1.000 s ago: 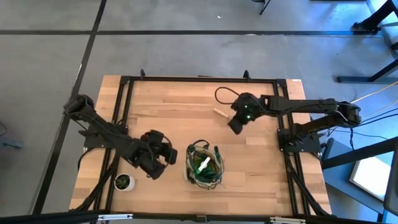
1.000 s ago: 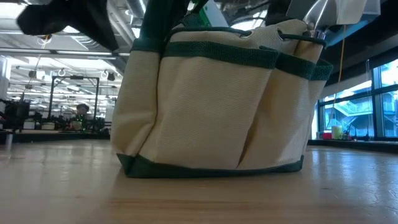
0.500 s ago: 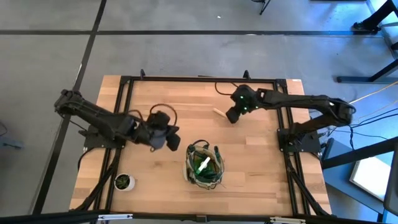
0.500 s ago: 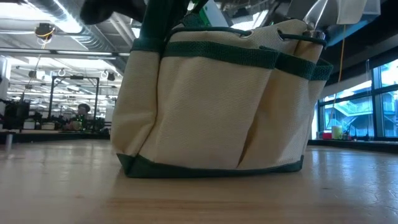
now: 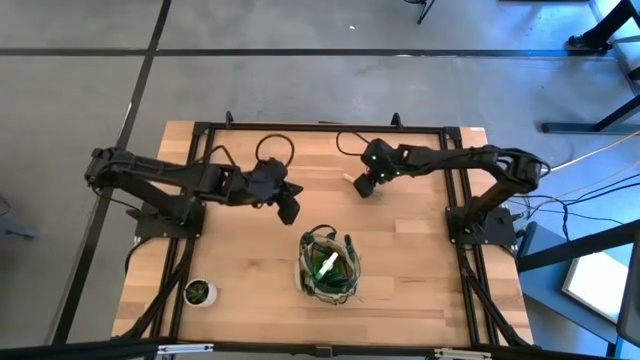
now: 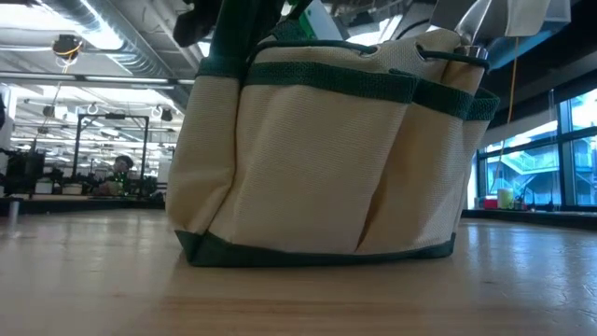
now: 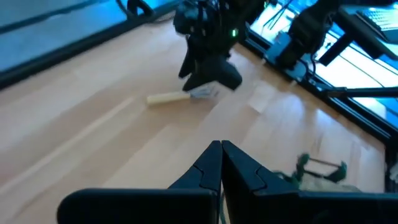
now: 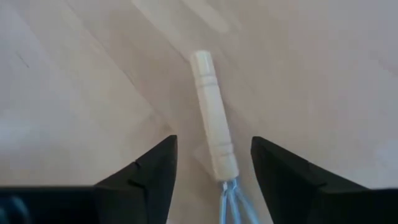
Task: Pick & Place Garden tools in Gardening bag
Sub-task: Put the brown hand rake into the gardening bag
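Fork (image 8: 213, 143) with a pale wooden handle lies flat on the far middle of the table (image 5: 400, 260), its handle between the spread fingers of the right gripper (image 8: 211, 165), which hangs right over it with neither finger seen touching the wood. The gardening bag (image 5: 328, 266) stands upright near the front middle of the table, well apart from the fork, with tools already poking out of its top. The left gripper (image 5: 289, 208), fingers pressed together and empty, hovers over bare wood to the left of the fork, and a small potted plant (image 5: 199, 292) sits at the front left corner.

Right claw (image 8: 211, 165) open; left claw (image 7: 221, 163) closed.
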